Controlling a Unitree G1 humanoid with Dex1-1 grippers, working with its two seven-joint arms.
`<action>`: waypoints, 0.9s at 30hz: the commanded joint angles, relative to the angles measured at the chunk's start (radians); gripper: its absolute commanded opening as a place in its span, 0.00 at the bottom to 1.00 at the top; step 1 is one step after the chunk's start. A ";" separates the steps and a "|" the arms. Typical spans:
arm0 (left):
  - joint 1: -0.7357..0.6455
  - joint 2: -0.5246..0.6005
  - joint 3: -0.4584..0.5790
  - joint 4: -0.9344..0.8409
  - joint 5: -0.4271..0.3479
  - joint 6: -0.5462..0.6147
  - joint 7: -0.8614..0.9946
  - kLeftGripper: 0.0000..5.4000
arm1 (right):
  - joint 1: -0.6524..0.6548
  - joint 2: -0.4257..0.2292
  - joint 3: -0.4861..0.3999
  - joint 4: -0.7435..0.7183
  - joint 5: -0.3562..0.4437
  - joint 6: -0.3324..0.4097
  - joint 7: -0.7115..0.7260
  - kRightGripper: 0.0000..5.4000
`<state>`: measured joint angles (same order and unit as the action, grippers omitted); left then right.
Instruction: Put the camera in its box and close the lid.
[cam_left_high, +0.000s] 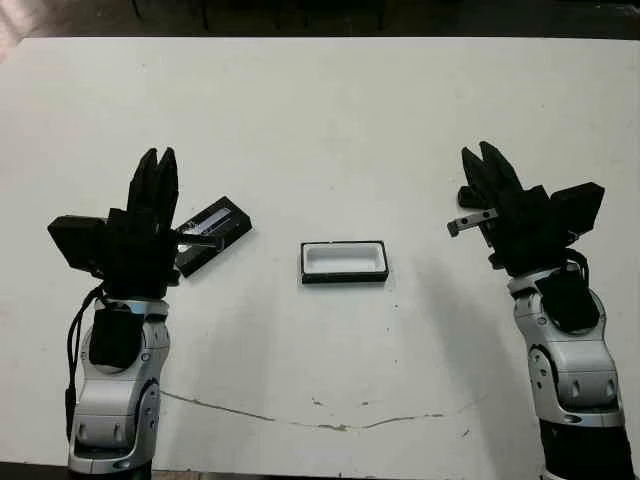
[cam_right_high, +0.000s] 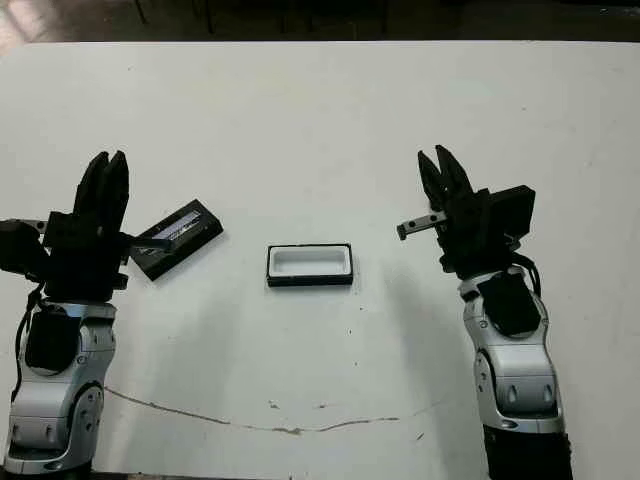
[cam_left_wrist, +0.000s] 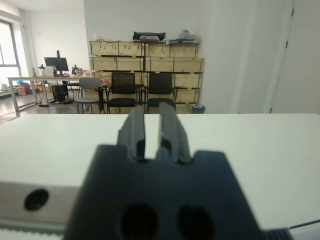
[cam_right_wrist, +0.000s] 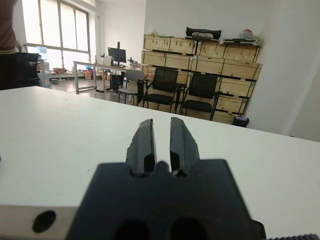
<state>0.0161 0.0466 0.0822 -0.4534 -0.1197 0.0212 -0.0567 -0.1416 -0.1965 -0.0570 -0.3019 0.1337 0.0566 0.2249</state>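
The box (cam_left_high: 343, 262) sits in the middle of the white table. It is small and flat, black outside and white inside — open, with nothing in it. To its left, well apart, lies a flat black slab, the lid (cam_right_high: 178, 236), turned at a slant — a shiny stripe runs along its top.

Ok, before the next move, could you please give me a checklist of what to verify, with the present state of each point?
1. Box open, white lining bare, nothing inside: ok.
2. Lid off the box, on the side of the left gripper, which partly hides it: ok.
3. Camera located: cannot tell; no second black device shows apart from the lid.
4. Left gripper holds nothing, a slim gap shows between its fingers: ok.
5. Right gripper holds nothing, well clear of the box: ok.
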 joint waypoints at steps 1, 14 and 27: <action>0.015 0.009 0.005 0.015 -0.003 0.005 -0.006 0.00 | 0.016 -0.003 0.002 0.011 -0.008 0.021 -0.005 0.00; -0.010 0.006 0.004 0.039 0.003 -0.002 -0.003 0.00 | -0.036 -0.066 -0.043 0.041 0.026 0.052 0.041 0.00; 0.001 0.025 0.016 0.021 0.017 -0.006 -0.007 0.00 | -0.319 -0.399 -0.160 0.403 -0.045 -0.054 0.187 0.00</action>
<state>0.0029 0.0543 0.0914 -0.4339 -0.1129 0.0101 -0.0598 -0.4328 -0.5527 -0.2267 0.0552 0.1206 0.0167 0.3946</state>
